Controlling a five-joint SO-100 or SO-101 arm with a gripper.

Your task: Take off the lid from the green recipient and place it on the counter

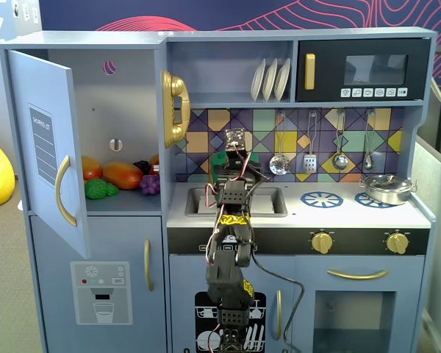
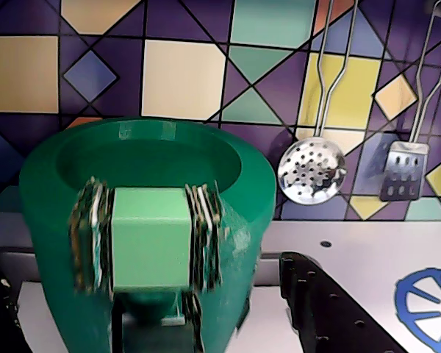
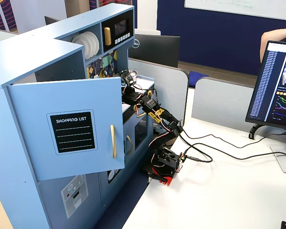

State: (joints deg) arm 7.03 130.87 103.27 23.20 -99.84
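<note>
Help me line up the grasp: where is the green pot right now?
In the wrist view the green recipient fills the lower left, in front of the tiled backsplash, with the hanging skimmer to its right.

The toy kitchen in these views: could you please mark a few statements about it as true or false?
1. In the wrist view, a perforated skimmer and a slotted spatula hang on the tiled wall, right of the green recipient. True.
2. The silver pan lies in the sink. False: it sits on the counter at the far right, away from the sink.
3. The cabinet door with the shopping list is shut. False: it stands open, showing toy fruit on a shelf.
4. White plates stand on edge on the shelf left of the microwave. True.
</note>
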